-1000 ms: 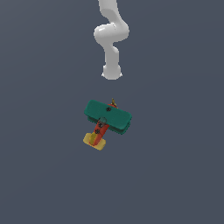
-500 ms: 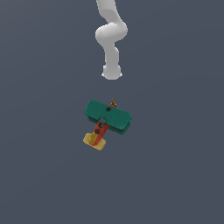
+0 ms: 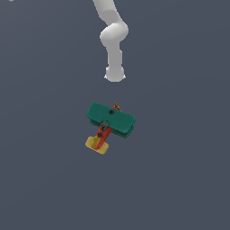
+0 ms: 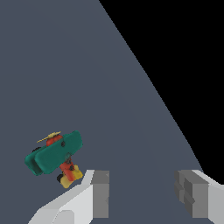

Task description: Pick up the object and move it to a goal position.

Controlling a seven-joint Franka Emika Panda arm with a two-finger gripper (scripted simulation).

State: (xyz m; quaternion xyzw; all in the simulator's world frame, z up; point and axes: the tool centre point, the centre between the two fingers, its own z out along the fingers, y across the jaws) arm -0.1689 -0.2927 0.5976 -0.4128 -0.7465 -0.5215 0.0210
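Note:
The object, a small toy biplane [image 3: 110, 124] with teal-green double wings, a red-orange body and a yellow tail, lies on the grey floor in the middle of the exterior view. The white arm [image 3: 113, 42] hangs above and behind it, and its fingers do not show there. In the wrist view the biplane [image 4: 54, 156] sits off to one side of my gripper [image 4: 142, 192], apart from it. The gripper is open, with a wide gap between its grey pads [image 4: 101, 192] and nothing between them.
A flat dark grey floor [image 3: 179, 170] spreads around the biplane. In the wrist view the floor ends at a slanted edge, with black beyond it [image 4: 183, 52].
The arm's upper part has shifted slightly toward the exterior view's left. The biplane has not moved.

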